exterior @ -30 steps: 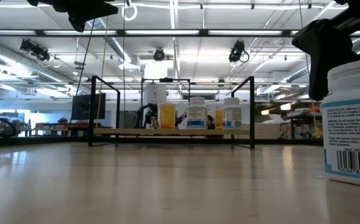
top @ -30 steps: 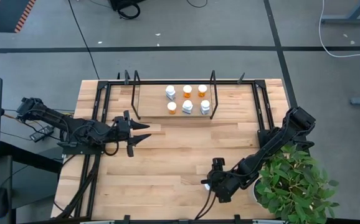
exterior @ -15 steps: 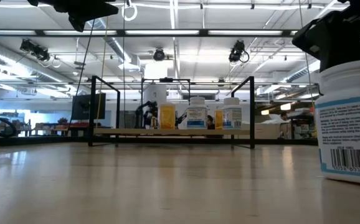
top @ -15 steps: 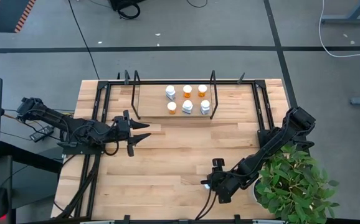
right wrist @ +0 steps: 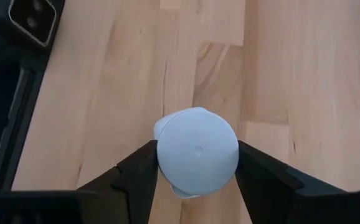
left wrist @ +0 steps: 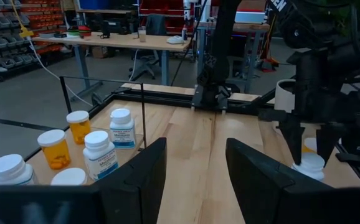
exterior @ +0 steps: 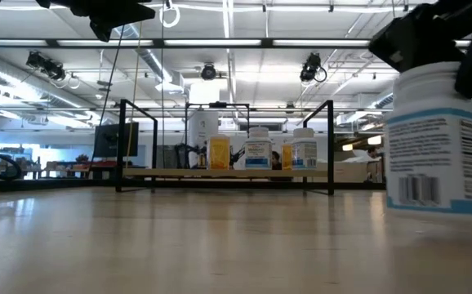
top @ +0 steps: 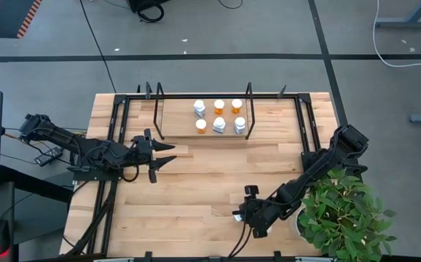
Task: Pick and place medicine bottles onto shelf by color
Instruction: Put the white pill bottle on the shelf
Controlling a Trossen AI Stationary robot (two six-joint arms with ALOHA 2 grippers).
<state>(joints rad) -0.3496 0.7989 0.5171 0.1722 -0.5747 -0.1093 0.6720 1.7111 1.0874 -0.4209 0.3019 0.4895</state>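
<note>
Right gripper closed on white bottle, lifted off near-right table, bound for shelf. Left gripper idle mid-left, jaws parted, empty.

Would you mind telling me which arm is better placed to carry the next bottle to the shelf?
The right. Its gripper is clamped on the white-capped white medicine bottle near the table's front edge. The left gripper hangs empty, open, short of the light wooden shelf.
</note>
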